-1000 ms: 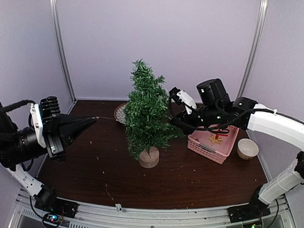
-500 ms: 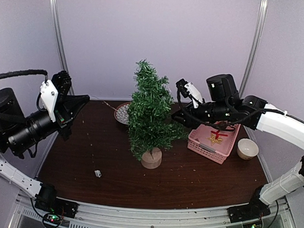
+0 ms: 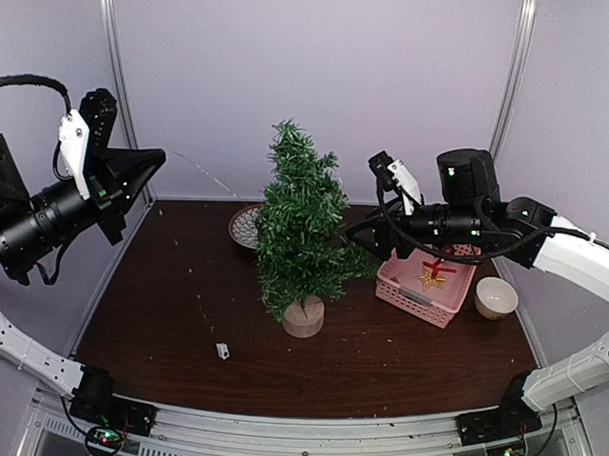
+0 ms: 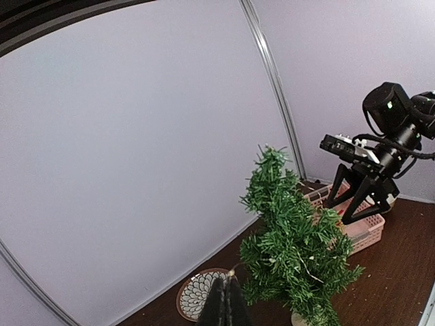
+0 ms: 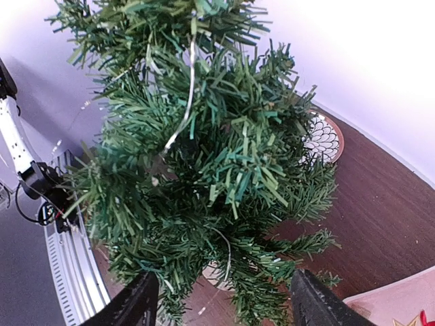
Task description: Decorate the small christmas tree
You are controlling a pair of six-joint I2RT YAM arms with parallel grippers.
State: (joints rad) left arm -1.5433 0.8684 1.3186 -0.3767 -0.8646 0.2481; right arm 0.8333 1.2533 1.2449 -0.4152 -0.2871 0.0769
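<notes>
The small christmas tree point(image 3: 299, 238) stands mid-table on its wooden stump point(image 3: 303, 316). A thin wire string of lights point(image 3: 197, 167) runs from the tree's left side up to my left gripper point(image 3: 157, 159). That gripper is raised at the far left and shut on the wire. The wire's small battery box point(image 3: 222, 351) hangs in the air from that gripper. In the left wrist view the shut fingertips point(image 4: 228, 299) pinch the wire, with the tree point(image 4: 296, 251) beyond. My right gripper point(image 3: 369, 242) stands open just right of the tree. Its fingers point(image 5: 132, 305) straddle low branches point(image 5: 204, 156) without gripping; a wire strand point(image 5: 187, 88) lies on them.
A pink basket point(image 3: 428, 282) holding a gold star and a red item sits right of the tree. A small bowl point(image 3: 495, 297) is beside it. A patterned plate point(image 3: 247, 226) lies behind the tree on the left. Frame posts and walls close in the back.
My right gripper opened, let go of the strand and drew back to the right. My left gripper rose up and to the left with the wire, the battery box swinging in the air below it.
</notes>
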